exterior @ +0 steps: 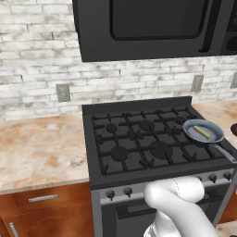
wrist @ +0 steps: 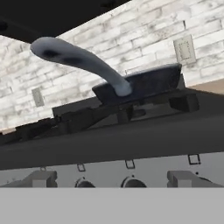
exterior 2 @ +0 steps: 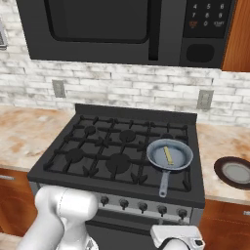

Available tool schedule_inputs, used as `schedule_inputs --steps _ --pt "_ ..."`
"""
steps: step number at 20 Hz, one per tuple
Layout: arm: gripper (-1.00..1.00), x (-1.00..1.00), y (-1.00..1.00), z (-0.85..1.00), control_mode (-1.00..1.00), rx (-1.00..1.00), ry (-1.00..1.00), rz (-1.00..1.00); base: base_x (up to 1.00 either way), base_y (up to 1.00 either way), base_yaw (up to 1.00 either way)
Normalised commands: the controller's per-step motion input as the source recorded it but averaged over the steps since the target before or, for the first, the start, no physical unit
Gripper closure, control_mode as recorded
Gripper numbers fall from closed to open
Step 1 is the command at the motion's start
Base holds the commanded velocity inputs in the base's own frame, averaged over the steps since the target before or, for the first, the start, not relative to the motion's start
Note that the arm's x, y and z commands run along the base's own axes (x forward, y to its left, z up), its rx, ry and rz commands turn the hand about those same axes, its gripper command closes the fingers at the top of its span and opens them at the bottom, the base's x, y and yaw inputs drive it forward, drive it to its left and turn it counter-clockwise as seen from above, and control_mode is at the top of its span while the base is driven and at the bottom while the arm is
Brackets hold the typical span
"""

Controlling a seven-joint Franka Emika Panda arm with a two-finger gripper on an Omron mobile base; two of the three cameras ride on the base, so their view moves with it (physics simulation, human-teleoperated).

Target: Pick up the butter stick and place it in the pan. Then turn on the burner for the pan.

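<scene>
The pan (exterior 2: pixel 177 158) sits on the stove's front right burner, its blue-grey handle (exterior 2: pixel 164 183) pointing toward the front edge. The butter stick (exterior 2: pixel 168 155) lies inside it, a pale yellow bar near the middle; the left base view also shows the butter stick (exterior: pixel 200 132) in the pan (exterior: pixel 210 135). My hand (exterior 2: pixel 177 238) hangs low in front of the stove, below the knob row (exterior 2: pixel 142 206). In the hand view my gripper (wrist: pixel 114 179) is open, its fingertips (wrist: pixel 41 178) wide apart, facing two knobs (wrist: pixel 131 181). The pan handle (wrist: pixel 83 61) juts out overhead.
A dark microwave (exterior 2: pixel 122 29) hangs above the stove (exterior: pixel 139 139). A round dark plate (exterior 2: pixel 235 172) sits on the counter right of the stove. Marble counter (exterior: pixel 37 148) runs to the left. Wood cabinet fronts (exterior: pixel 41 203) flank the oven door.
</scene>
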Motion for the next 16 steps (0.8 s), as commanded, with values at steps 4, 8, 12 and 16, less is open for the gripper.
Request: schedule_inputs --steps 4,8,12,16 --pt "-1.0 0.14 -0.03 -0.08 -1.0 0.09 -0.09 -0.02 0.0 0.0 0.0" --pt "-1.0 0.14 -0.09 -0.09 -1.0 0.05 -0.11 0.0 0.0 0.0 0.0" --pt "-1.0 0.0 -0.27 -0.08 -1.0 0.04 -0.13 -0.03 0.0 0.0 0.0" --pt "-1.0 0.0 -0.19 -0.1 -1.0 0.03 -0.12 -0.09 0.0 0.0 0.0"
